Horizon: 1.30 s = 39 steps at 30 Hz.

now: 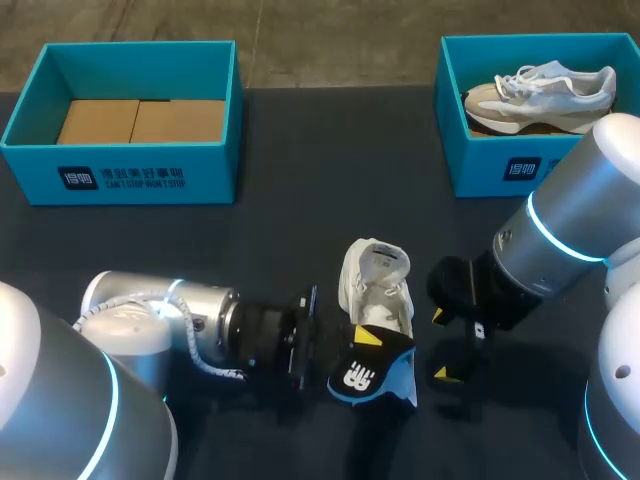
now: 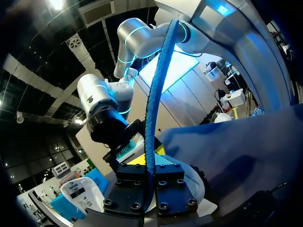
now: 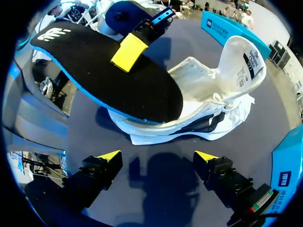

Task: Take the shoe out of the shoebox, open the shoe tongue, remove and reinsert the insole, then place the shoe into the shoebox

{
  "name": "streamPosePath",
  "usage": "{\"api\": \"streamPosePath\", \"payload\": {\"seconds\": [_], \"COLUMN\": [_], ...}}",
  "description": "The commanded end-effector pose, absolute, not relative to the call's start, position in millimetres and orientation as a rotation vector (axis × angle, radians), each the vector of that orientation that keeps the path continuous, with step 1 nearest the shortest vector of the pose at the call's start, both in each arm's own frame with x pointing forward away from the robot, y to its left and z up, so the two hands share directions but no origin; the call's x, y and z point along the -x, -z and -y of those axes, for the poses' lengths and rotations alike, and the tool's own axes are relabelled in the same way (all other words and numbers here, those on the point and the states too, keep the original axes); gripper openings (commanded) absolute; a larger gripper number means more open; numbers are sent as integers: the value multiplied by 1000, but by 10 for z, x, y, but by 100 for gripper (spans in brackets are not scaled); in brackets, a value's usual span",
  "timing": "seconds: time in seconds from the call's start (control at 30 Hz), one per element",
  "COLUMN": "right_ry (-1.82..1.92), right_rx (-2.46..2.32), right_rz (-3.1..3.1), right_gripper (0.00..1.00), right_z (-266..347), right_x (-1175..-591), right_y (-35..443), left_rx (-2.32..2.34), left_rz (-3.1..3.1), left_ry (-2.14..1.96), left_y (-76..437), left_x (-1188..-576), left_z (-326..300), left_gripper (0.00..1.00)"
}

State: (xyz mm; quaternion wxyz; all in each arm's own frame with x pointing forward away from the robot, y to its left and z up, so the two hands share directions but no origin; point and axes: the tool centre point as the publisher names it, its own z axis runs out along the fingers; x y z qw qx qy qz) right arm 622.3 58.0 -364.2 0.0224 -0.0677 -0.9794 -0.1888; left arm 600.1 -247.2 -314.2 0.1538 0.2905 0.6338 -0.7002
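Nearest, left gripper (image 1: 362, 345) clamped on the insole (image 1: 382, 380), held over the near end of the shoe (image 1: 380, 295); right gripper (image 1: 440, 346) just beside the shoe, fingers apart, nothing between them. Probable fault on reinsertion: insole tip snagging on the tongue (image 1: 378, 258) and buckling, or pushing the unheld shoe along the table (image 1: 280, 220). Farthest, left box (image 1: 130, 178) and right box (image 1: 485, 172), the latter holding a second shoe (image 1: 545, 92): possible return to the wrong box.

Left tool (image 1: 367, 338) pinching insole (image 1: 372, 380), right tool (image 3: 157, 156) spread
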Motion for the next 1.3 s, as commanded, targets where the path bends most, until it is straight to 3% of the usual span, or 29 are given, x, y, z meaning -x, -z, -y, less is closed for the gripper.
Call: {"api": "streamPosePath", "payload": {"seconds": [0.03, 1.3], "right_ry": [583, 583], "right_rx": [211, 211], "right_rz": [3035, 3035], "right_gripper": [100, 100], "right_z": [-587, -587], "right_x": [-6214, -6214], "right_y": [3648, 3648], "left_rx": [-826, -729], "left_rz": [-1832, -1928], "left_ry": [1986, 1806], "left_y": [3179, 3390], "left_x": [-6034, -6258], "left_z": [2507, 2538], "left_gripper": [0, 0]}}
